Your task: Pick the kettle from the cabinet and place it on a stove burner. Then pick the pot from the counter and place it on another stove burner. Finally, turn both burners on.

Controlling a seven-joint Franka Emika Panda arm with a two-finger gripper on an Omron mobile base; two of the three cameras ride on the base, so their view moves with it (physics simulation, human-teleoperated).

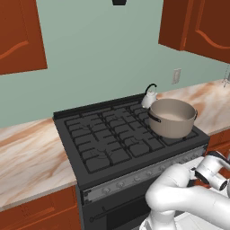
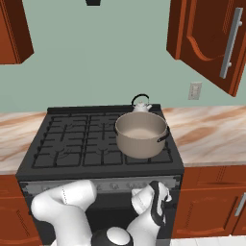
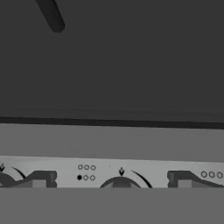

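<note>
Kettle, small silvery-white cone, black arched handle point(image 2: 141, 106) on rear-right burner | wide grey-beige metal pot point(image 2: 141, 133) on front-right grate, touching? can't tell | gripper point(image 3: 112, 186) spread wide, empty, at right-side knob point(image 3: 120, 183) | risk: wrong knob turned, lookalike row

The arm point(image 1: 179, 197) is glossy white with rounded links, dark joint rings, and a seemingly black wrist part.

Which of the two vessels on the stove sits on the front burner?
The pot, wide and grey-beige, sits on the front right burner; the small kettle with its arched black handle stands behind it.
</note>
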